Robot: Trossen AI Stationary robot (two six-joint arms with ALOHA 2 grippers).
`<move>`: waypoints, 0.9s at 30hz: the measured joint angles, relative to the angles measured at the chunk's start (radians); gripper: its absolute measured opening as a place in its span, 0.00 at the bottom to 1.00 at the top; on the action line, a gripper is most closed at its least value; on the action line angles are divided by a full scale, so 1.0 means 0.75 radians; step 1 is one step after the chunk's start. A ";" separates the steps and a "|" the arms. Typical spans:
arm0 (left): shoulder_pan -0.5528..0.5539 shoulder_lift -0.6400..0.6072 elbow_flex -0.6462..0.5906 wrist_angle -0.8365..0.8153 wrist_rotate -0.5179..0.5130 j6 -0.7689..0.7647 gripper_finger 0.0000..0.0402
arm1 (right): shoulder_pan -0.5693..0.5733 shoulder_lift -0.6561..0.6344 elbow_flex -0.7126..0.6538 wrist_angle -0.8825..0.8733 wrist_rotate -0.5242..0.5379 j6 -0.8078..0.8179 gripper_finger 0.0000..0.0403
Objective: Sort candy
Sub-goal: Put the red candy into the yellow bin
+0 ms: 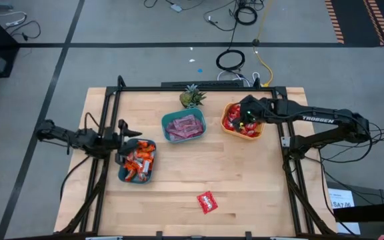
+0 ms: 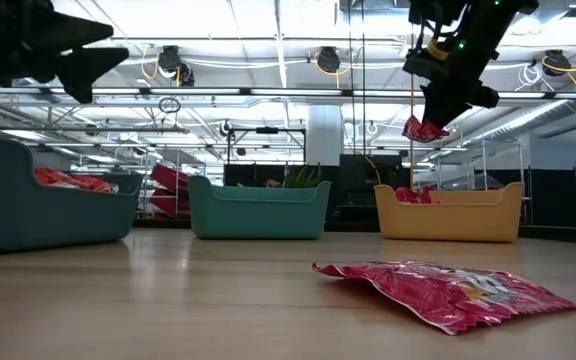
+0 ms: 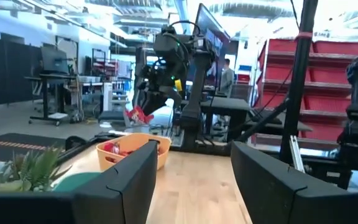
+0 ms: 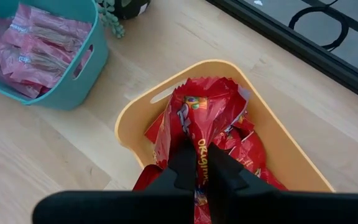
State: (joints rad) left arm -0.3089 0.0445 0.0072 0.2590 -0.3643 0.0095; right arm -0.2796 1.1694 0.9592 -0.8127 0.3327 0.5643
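Three bowls stand on the table. The blue bowl (image 1: 137, 162) holds orange candies, the teal bowl (image 1: 184, 127) pink ones, and the yellow bowl (image 1: 242, 121) red ones. My right gripper (image 1: 247, 119) (image 4: 197, 158) hangs over the yellow bowl (image 4: 278, 134), shut on a red candy (image 4: 201, 115) (image 2: 423, 128). My left gripper (image 1: 127, 148) (image 3: 194, 158) is open and hovers above the blue bowl, touching nothing. Another red candy (image 1: 207, 201) (image 2: 448, 290) lies flat on the table near its near edge. My right gripper pinches the red candy between its two fingers, coming from above and pointing down. The fingers (image 4: 182, 162) grip the wrapper's upper part (image 4: 197, 142). The candy hangs below them, lifted clear above the red candies in the yellow bowl (image 2: 448, 212).
A small green pineapple-like plant (image 1: 191, 97) stands behind the teal bowl at the far edge. A black frame (image 1: 199, 88) runs along the table's far and side edges. Bare wood stretches between the bowls and the near edge.
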 joint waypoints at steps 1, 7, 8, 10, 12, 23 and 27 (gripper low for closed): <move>0.011 -0.032 0.000 -0.030 0.011 -0.003 0.53 | -0.003 0.000 0.000 0.001 0.000 0.001 0.01; 0.130 -0.059 0.000 -0.090 0.046 -0.004 0.53 | -0.005 0.000 0.000 0.000 -0.017 0.001 0.01; 0.157 -0.059 0.000 -0.095 0.078 -0.005 0.53 | -0.009 0.000 0.000 0.000 -0.029 -0.001 0.01; 0.210 -0.059 0.000 -0.090 0.177 -0.006 0.53 | -0.013 0.001 0.000 0.000 -0.040 0.000 0.01; 0.267 -0.059 -0.001 -0.111 0.273 -0.034 0.53 | -0.015 0.001 0.000 0.000 -0.050 0.000 0.01; 0.433 -0.059 -0.001 -0.294 0.594 -0.061 0.53 | -0.022 0.001 0.000 -0.001 -0.068 -0.005 0.01; 0.439 -0.056 -0.002 -0.324 0.553 -0.074 0.53 | -0.022 0.001 0.000 0.000 -0.068 0.010 0.01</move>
State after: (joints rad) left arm 0.0200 0.0025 0.0059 0.0156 0.0505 -0.0458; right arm -0.2958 1.1698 0.9592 -0.8128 0.2813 0.5717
